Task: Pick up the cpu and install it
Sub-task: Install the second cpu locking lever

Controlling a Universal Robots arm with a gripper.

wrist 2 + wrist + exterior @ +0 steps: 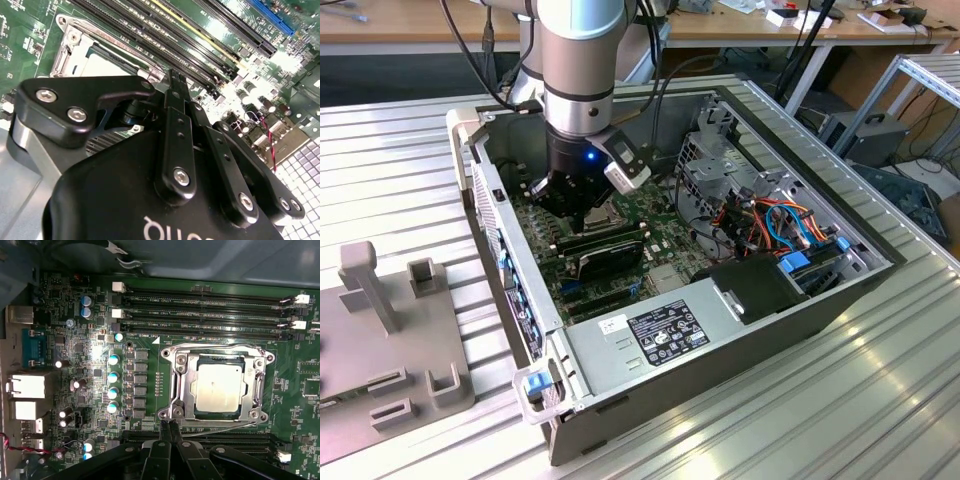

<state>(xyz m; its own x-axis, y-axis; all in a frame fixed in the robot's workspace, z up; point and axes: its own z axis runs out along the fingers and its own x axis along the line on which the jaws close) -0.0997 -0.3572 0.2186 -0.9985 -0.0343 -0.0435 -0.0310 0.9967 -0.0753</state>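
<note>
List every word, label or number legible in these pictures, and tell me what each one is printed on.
Nothing can be quoted with confidence.
Sticker on the power supply: dense print, too small to read.
White markings on the motherboard beside the memory slots: too small to read surely.
White lettering on the body of the gripper: cut off by the picture's edge.
Top of the cpu: no marking legible.

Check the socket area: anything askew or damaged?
Nothing stands out. In the first wrist view the cpu lies flat and square inside the socket frame, edges parallel to it. The gripper is shut, fingertips beside the frame's edge, holding nothing.
</note>
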